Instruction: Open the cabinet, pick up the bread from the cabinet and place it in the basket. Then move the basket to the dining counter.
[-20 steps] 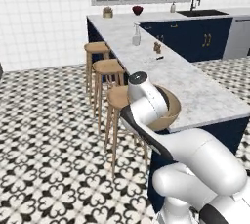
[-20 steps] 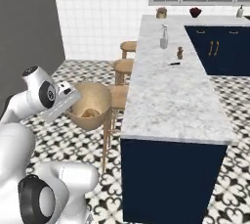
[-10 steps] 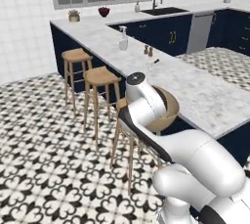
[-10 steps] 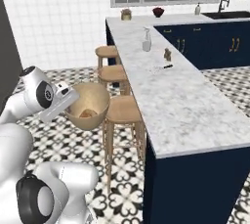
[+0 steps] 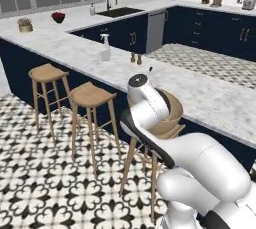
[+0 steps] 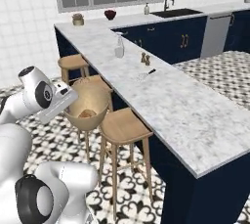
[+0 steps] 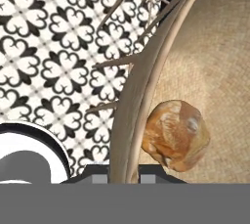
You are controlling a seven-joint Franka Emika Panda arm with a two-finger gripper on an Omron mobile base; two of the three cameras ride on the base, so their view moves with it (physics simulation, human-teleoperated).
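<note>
Now end effector (image 7: 122,171) clamped on basket (image 6: 88,104) rim; bread (image 7: 176,135) inside; dining counter (image 6: 161,100) beside.

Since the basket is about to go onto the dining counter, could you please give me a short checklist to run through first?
1. Bread inside the basket: ok.
2. End effector shut on the basket rim: ok.
3. Basket carried above the stools, clear of them: ok.
4. Bare marble on the dining counter near the basket: ok.
5. Spray bottle and shakers clear of that spot: ok.
6. Basket level enough for the bread to stay put: cannot tell.
</note>
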